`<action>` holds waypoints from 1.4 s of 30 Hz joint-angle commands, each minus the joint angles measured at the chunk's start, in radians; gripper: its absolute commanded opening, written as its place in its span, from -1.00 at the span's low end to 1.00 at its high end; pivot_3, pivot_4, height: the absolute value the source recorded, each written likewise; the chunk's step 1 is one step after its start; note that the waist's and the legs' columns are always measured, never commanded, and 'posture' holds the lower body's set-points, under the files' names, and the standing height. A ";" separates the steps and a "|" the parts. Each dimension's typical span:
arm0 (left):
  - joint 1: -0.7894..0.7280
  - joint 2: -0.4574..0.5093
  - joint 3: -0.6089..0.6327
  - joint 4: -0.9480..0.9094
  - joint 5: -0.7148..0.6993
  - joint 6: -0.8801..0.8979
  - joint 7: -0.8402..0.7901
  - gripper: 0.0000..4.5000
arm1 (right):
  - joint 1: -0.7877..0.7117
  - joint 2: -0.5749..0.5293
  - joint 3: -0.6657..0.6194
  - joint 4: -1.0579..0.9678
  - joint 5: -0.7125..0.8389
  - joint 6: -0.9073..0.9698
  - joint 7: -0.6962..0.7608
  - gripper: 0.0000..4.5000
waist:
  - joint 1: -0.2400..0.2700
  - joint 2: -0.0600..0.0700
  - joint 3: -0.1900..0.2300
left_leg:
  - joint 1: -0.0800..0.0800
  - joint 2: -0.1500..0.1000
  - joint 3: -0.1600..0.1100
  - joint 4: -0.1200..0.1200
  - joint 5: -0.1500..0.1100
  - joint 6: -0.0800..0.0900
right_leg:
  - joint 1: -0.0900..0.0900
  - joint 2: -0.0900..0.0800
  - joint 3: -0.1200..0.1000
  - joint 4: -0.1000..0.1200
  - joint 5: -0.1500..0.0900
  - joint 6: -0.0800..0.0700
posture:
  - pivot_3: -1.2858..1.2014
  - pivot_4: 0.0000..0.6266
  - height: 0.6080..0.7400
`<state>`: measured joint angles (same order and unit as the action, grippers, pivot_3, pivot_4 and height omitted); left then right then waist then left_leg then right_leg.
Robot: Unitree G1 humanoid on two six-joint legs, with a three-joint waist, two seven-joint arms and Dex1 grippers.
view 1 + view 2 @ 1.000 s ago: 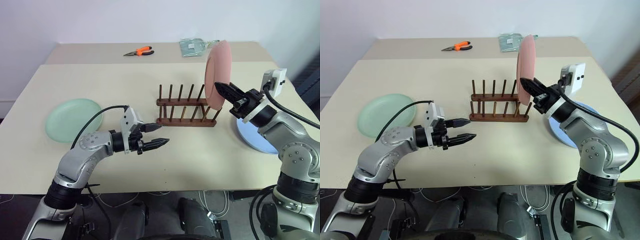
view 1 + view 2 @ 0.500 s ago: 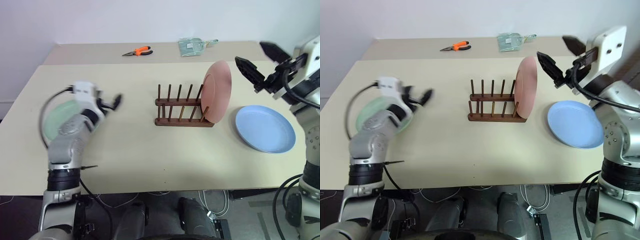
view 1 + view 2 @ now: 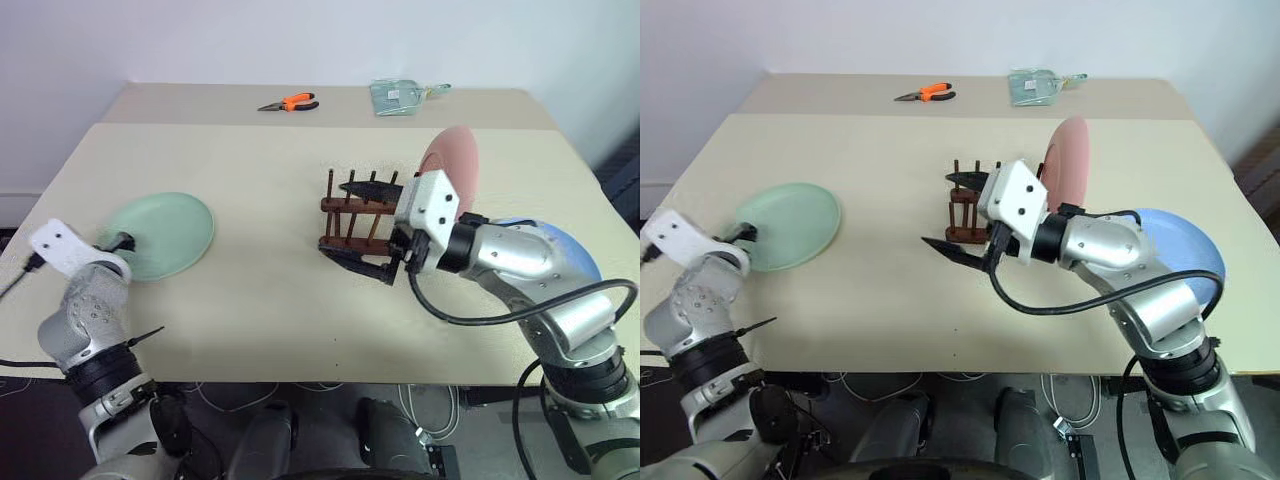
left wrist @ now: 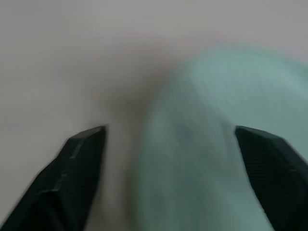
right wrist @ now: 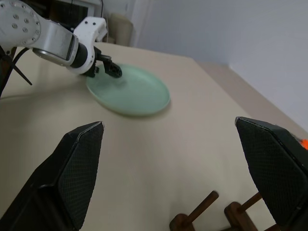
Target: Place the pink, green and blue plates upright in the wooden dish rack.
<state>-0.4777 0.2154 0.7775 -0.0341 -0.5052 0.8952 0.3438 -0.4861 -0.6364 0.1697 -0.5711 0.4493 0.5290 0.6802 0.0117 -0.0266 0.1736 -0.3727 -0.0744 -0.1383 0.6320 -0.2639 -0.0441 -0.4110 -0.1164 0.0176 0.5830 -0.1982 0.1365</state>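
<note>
— Both grippers gape empty: the right gripper [image 3: 362, 228] hangs level in front of the small dark-brown wooden dish rack [image 3: 350, 205], the left gripper [image 5: 108, 68] at the round pale-green plate [image 3: 160, 234].

— Why?

— One round pink plate [image 3: 451, 167] stands upright in the rack's end slot; green looks next. The round blue plate [image 3: 1185, 245] lies flat beside the rack.

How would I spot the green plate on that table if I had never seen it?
Start at the big beige table and go to the robot's left side, far from the wooden dish rack. The green plate lies flat there, with the left gripper at its edge. It is the pale mint one; the pink plate stands upright in the rack, and the blue plate lies beyond it.
</note>
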 commanded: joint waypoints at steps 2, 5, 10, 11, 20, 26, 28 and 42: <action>-0.035 -0.038 0.076 -0.035 -0.121 0.038 0.035 0.01 | 0.002 0.010 0.017 0.006 -0.045 -0.035 0.018 1.00 | 0.000 0.000 0.000 | 0.000 0.000 0.000 0.000 0.000 0.000 | 0.000 0.000 0.000 0.001 0.000 0.000 | 0.03 -0.52 1.00; -0.025 0.003 -0.040 -0.059 -0.086 -0.014 -0.059 -0.64 | -0.003 0.008 0.023 0.010 -0.055 -0.018 0.030 1.00 | 0.002 -0.001 0.000 | 0.000 0.000 0.000 0.000 0.000 -0.001 | 0.000 0.000 0.000 0.001 0.000 0.000 | 0.03 -0.52 1.00; -0.056 0.042 -0.308 -0.202 -0.064 -0.176 -0.320 -0.96 | -0.057 0.019 0.087 0.041 -0.204 -0.101 0.007 1.00 | 0.002 -0.003 0.002 | -0.001 0.000 0.000 0.000 0.000 -0.001 | 0.000 0.000 0.000 0.000 0.000 -0.001 | 0.03 -0.52 1.00; -0.068 0.041 -0.340 -0.219 -0.066 -0.192 -0.347 -0.96 | -0.071 0.019 0.113 0.058 -0.256 -0.132 0.002 1.00 | 0.002 -0.003 0.002 | -0.001 0.000 0.001 0.000 0.000 -0.001 | 0.000 0.000 0.000 -0.001 0.000 -0.001 | 0.03 -0.52 1.00; -0.168 -0.004 -0.530 -0.333 -0.113 -0.205 -0.442 -0.99 | -0.216 0.061 0.275 0.358 -0.720 -0.445 -0.131 0.88 | -0.023 -0.003 0.002 | 0.000 0.001 0.002 -0.001 0.001 -0.001 | -0.002 0.001 0.001 0.000 0.000 -0.001 | 0.03 -0.52 1.00; -0.150 -0.033 -0.545 -0.390 -0.179 -0.171 -0.435 -1.00 | -0.213 0.048 0.270 0.443 -0.843 -0.545 -0.145 -0.26 | -0.023 -0.003 0.002 | 0.000 0.001 0.002 -0.002 0.001 -0.001 | -0.002 0.001 0.001 -0.001 0.000 -0.001 | 0.03 -0.52 1.00; -0.137 -0.033 -0.539 -0.392 -0.182 -0.169 -0.432 -1.00 | -0.206 0.050 0.256 0.445 -0.867 -0.564 -0.150 -0.70 | -0.025 -0.003 0.002 | 0.000 0.000 0.002 -0.002 0.001 -0.001 | -0.002 0.001 0.001 -0.001 0.000 -0.001 | 0.03 -0.52 1.00; -0.131 0.077 -0.485 -0.235 -0.025 -0.417 -0.426 0.10 | -0.082 0.293 -0.168 0.170 -0.178 -0.212 -0.156 -1.00 | -0.025 -0.002 0.003 | 0.000 0.002 0.000 -0.003 0.001 -0.002 | 0.000 0.003 0.002 -0.001 0.000 -0.001 | 0.03 -0.52 1.00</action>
<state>-0.6325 0.2777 0.3698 -0.2468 -0.5851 0.5059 -0.0126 -0.5563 -0.3641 0.1110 -0.2991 0.0578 0.1880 0.5278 -0.0129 -0.0287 0.1762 -0.3724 -0.0731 -0.1381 0.6295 -0.2627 -0.0460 -0.4114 -0.1131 0.0200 0.5820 -0.1977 0.1353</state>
